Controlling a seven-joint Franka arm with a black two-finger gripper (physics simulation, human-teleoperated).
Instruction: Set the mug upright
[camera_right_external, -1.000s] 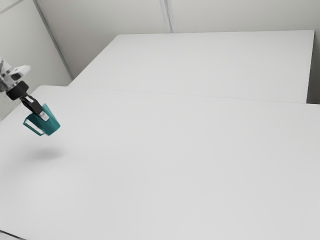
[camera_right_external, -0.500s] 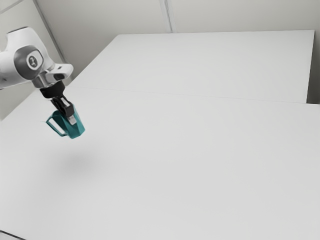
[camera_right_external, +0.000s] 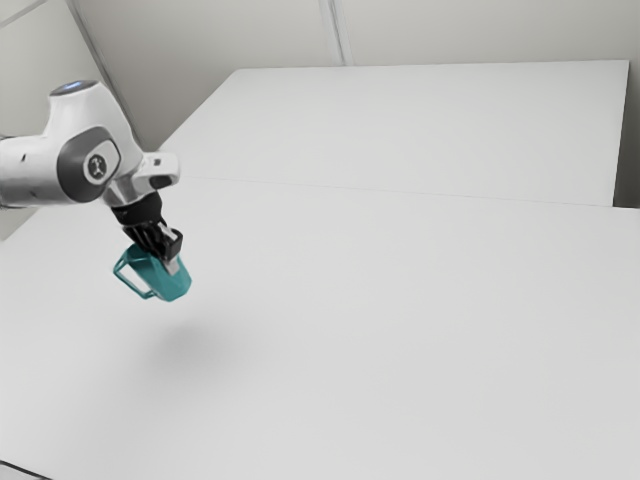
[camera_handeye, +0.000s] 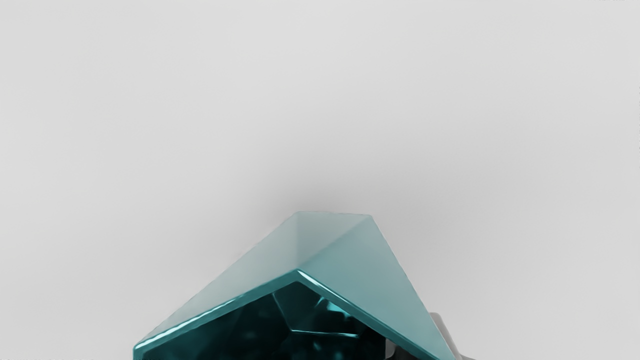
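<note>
- The gripper (camera_right_external: 172, 265) is clamped on the mug (camera_right_external: 168, 284), holding it in the air
- The mug hangs tilted above the white table (camera_right_external: 420, 340), towards the exterior view's left, its handle (camera_right_external: 133, 287) on that same side
- Its soft shadow (camera_right_external: 185, 352) lies on the table below

No legible lettering, just a round emblem (camera_right_external: 97, 167) on the arm (camera_right_external: 85, 115)

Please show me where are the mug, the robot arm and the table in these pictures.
Mug (camera_handeye: 362, 265): wrist view, on its outer wall.
Robot arm (camera_right_external: 92, 113): exterior view, on the white casing above the round logo.
Table (camera_right_external: 400, 330): exterior view, on a bare part of its top.
</note>
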